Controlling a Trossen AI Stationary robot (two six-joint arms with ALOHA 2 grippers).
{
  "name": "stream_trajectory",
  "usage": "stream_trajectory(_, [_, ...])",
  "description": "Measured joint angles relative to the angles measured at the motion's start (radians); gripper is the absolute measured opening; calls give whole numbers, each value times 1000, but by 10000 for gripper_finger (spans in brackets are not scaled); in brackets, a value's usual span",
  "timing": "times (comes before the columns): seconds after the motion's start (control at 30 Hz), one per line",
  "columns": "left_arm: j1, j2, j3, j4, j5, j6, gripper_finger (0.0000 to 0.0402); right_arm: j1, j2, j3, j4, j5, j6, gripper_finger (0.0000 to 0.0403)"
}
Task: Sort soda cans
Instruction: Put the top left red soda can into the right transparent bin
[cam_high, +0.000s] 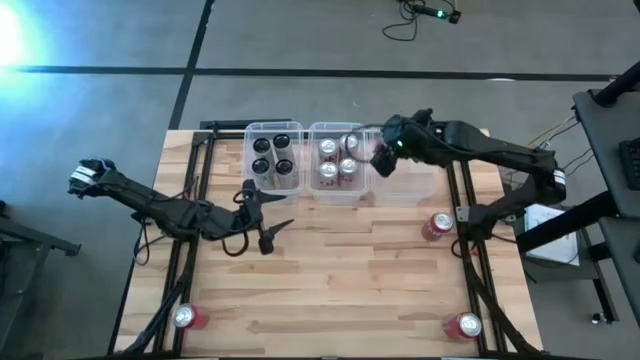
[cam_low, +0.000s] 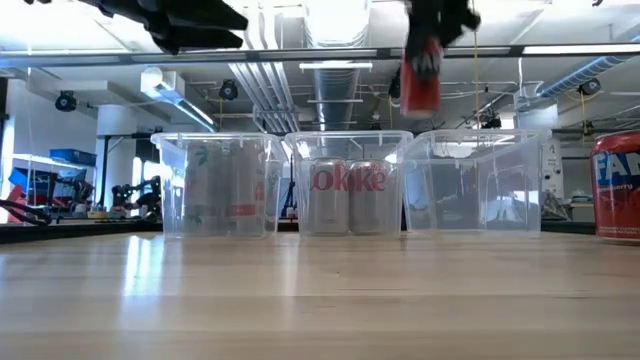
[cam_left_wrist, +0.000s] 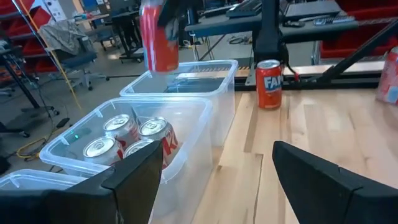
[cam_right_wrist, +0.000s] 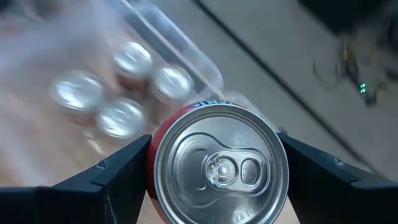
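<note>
Waiting over the table (cam_high: 330, 260), the left gripper (cam_high: 262, 215) hangs wide and empty near the bin of black cans (cam_high: 273, 156). The silver cans (cam_high: 337, 160) fill the middle bin. The right gripper (cam_high: 384, 160) clamps a red can (cam_right_wrist: 217, 165) across its sides, above the empty right bin (cam_low: 478, 185). Three red cans (cam_high: 437, 226) stand loose. Likely light, rigid, thin-walled and slick: grip mid-body, gently.

bins (cam_high: 360, 192) in a row — four cans (cam_high: 273, 155) in left bin | four (cam_high: 337, 160) in middle
</note>
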Motion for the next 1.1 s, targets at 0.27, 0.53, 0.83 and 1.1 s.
stream_trajectory(0.27, [5,15,0,-49,0,-4,286,-251,-3,-263,242,-230,-78,300])
stream_trajectory(0.53, [6,14,0,-111,0,-46,286,-357,13,-447,463,-325,-116,300])
stream_trajectory(0.83, [6,14,0,-112,-1,-50,286,-405,17,-554,585,-348,-165,299])
stream_trajectory(1.1, [7,14,0,-111,-1,-57,286,-407,21,-612,633,-341,-73,300])
